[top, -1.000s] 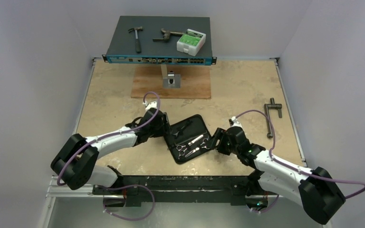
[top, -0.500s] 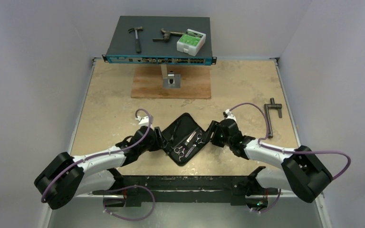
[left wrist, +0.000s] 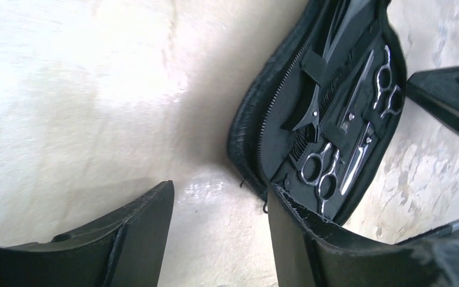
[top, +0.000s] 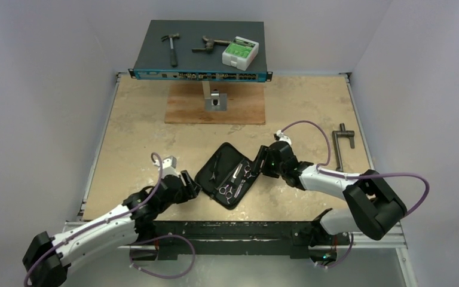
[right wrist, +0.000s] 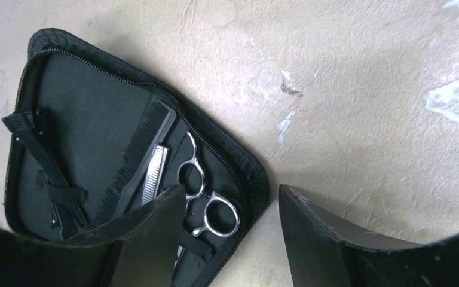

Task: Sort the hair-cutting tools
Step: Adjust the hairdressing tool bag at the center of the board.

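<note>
A black zip case (top: 205, 180) lies open on the table's near middle. Inside are two silver scissors (top: 229, 191) (top: 243, 172), a black hair clip (top: 215, 164) and a black comb (left wrist: 333, 95). My left gripper (top: 191, 184) is open just off the case's left corner, with only bare table between its fingers (left wrist: 137, 233). My right gripper (top: 259, 162) is open at the case's right corner (right wrist: 257, 179). One of its fingers (right wrist: 155, 221) hangs over the scissors' rings (right wrist: 206, 209) and the other over the table. Whether it touches the case I cannot tell.
At the back, a network switch (top: 200, 60) raised on a stand carries a hammer (top: 170, 48), a rusty tool (top: 210, 43) and a green-white box (top: 239, 52). A wooden board (top: 185, 107) lies under it. A grey T-shaped bar (top: 342, 146) lies at the right.
My left arm has pulled back from the case toward the near left. My right gripper has moved left and farther back along the case's right side. The case has turned and shifted slightly left.
</note>
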Controlling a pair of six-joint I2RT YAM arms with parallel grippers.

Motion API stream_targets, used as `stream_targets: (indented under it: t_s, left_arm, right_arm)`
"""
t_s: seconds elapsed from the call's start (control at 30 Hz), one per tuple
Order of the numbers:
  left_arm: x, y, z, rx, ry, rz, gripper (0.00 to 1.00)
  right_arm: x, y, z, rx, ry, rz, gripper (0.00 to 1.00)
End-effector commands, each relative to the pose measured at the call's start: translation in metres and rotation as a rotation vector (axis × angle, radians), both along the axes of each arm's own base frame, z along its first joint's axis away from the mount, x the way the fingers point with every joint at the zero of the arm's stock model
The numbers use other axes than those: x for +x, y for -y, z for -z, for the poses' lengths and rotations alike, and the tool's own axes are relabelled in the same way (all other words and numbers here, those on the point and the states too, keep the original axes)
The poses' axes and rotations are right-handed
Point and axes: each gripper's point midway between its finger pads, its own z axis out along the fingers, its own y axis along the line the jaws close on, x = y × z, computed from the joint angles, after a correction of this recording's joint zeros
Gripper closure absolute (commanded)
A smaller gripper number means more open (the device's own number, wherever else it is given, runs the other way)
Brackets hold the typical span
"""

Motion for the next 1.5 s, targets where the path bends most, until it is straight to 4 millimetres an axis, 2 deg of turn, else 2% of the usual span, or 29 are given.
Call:
stream_targets:
  t_s: [0.0, 0.1, 0.2, 0.27, 0.33, 0.47, 0.57, 0.67, 0.77, 1.0, 1.13, 1.3, 1.47]
  left_arm:
    - [0.004, -0.041, -0.02, 0.072, 0.051, -0.157, 0.4]
    - [0.02, -0.052, -0.044, 0.073, 0.119, -0.249, 0.36]
    - [0.041, -0.047, -0.057, 0.064, 0.115, -0.283, 0.35]
    - [0.055, -0.039, -0.057, 0.045, 0.088, -0.27, 0.34]
    - [0.067, -0.032, -0.057, 0.025, 0.08, -0.258, 0.34]
    - [0.085, -0.016, -0.058, 0.019, 0.079, -0.2, 0.34]
    - [0.089, -0.009, -0.047, 0.047, 0.046, -0.159, 0.34]
    - [0.085, 0.0, -0.034, 0.032, 0.021, -0.112, 0.36]
    - [0.075, 0.004, -0.019, 0.006, 0.001, -0.072, 0.39]
    - [0.049, 0.006, 0.002, -0.082, -0.012, -0.024, 0.48]
    - [0.03, 0.003, 0.013, -0.114, -0.034, -0.019, 0.49]
    - [0.013, 0.004, 0.02, -0.123, -0.049, -0.013, 0.49]
    - [-0.001, 0.012, 0.022, -0.13, -0.045, 0.01, 0.49]
  right_arm:
    - [0.011, 0.013, 0.003, -0.106, 0.01, 0.004, 0.41]
    - [0.022, 0.01, -0.001, -0.125, 0.016, 0.002, 0.4]
    - [0.021, 0.009, -0.01, -0.108, 0.022, 0.0, 0.39]
    - [0.016, 0.011, -0.018, -0.087, 0.04, 0.003, 0.39]
    - [0.003, 0.019, -0.016, -0.089, 0.022, 0.003, 0.39]
    - [-0.02, 0.024, -0.005, -0.042, -0.009, -0.007, 0.39]
    - [-0.032, 0.017, 0.003, 0.037, -0.031, -0.015, 0.39]
    - [-0.038, 0.009, 0.009, 0.087, -0.055, -0.036, 0.39]
    - [-0.036, 0.003, 0.011, 0.103, -0.062, -0.052, 0.4]
    - [-0.02, -0.011, 0.008, 0.115, -0.054, -0.069, 0.45]
    - [-0.01, -0.018, 0.006, 0.104, -0.047, -0.08, 0.45]
    - [0.005, -0.02, 0.005, 0.067, -0.037, -0.074, 0.45]
    - [0.013, -0.012, -0.002, 0.001, -0.026, -0.053, 0.45]
